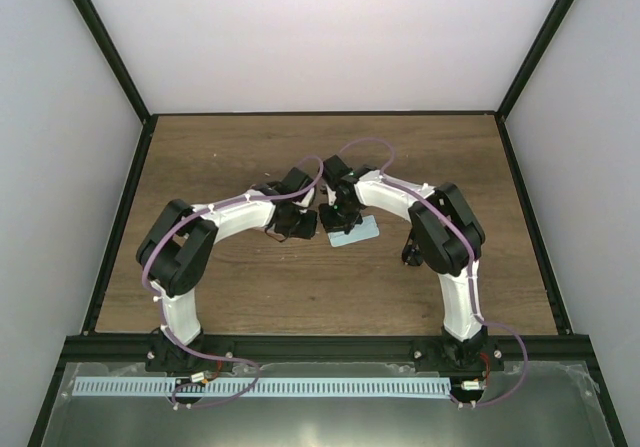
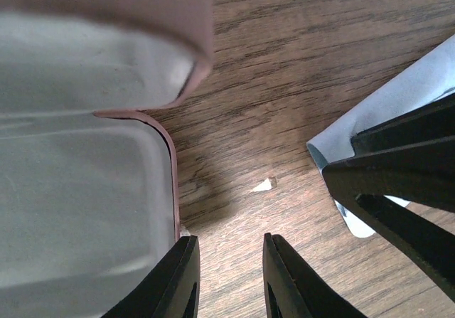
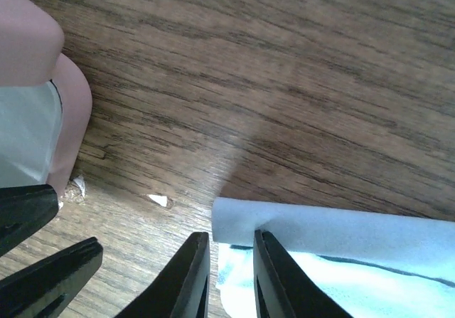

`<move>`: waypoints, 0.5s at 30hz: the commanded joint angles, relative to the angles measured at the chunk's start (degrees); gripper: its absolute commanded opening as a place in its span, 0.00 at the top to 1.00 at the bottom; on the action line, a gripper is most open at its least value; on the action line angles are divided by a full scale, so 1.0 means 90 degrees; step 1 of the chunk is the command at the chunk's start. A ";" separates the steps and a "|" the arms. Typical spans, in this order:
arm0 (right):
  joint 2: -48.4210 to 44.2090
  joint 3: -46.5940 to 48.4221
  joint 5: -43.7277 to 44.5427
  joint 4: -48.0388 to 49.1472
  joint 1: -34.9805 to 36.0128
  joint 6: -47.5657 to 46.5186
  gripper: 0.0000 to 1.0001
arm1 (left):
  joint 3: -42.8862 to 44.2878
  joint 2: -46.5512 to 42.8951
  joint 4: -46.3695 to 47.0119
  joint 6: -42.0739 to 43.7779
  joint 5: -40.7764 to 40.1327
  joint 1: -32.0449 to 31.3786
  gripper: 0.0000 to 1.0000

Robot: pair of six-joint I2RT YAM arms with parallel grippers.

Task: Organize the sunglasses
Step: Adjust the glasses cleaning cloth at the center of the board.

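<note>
– left gripper [image 2: 231, 240] first: what is it doing?
– its two fingers come up from the bottom edge of my left wrist view with a narrow gap between them. only bare wood shows in that gap, so it has hold of nothing. the finger on the left overlaps the rim of the pink case [image 2: 78, 190], though i cannot tell whether it touches
– is the case open?
– yes. its pale grey lining fills the left of that frame and the lid [image 2: 106, 5] spans the upper left
– and the right gripper [image 3: 231, 234]?
– its fingers sit almost together at the bottom centre of my right wrist view, tips right at the rolled edge of the light blue cloth [image 3: 341, 229]. some cloth shows in the slit between them; whether they pinch it i cannot tell
– where are the sunglasses?
– i cannot make them out in any view. a thin dark line crosses the cloth at the lower right of the right wrist frame, and i cannot say if it belongs to them
– and from above?
– both wrists meet at the middle of the table [image 1: 230, 157], with the cloth just right of centre and the case hidden under my left wrist. a small white fleck [image 2: 263, 185] lies on the wood between case and cloth
</note>
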 commanded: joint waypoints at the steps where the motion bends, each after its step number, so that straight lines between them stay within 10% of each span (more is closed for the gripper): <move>1: 0.0109 0.0268 0.0134 -0.0086 0.0091 0.0035 0.81 | -0.0088 -0.0051 -0.0067 0.0140 0.0033 0.0089 0.72; 15: 0.0059 0.0200 0.0248 -0.0142 0.0140 0.0141 0.94 | -0.0107 0.0019 -0.0011 0.0170 0.0182 0.0119 0.72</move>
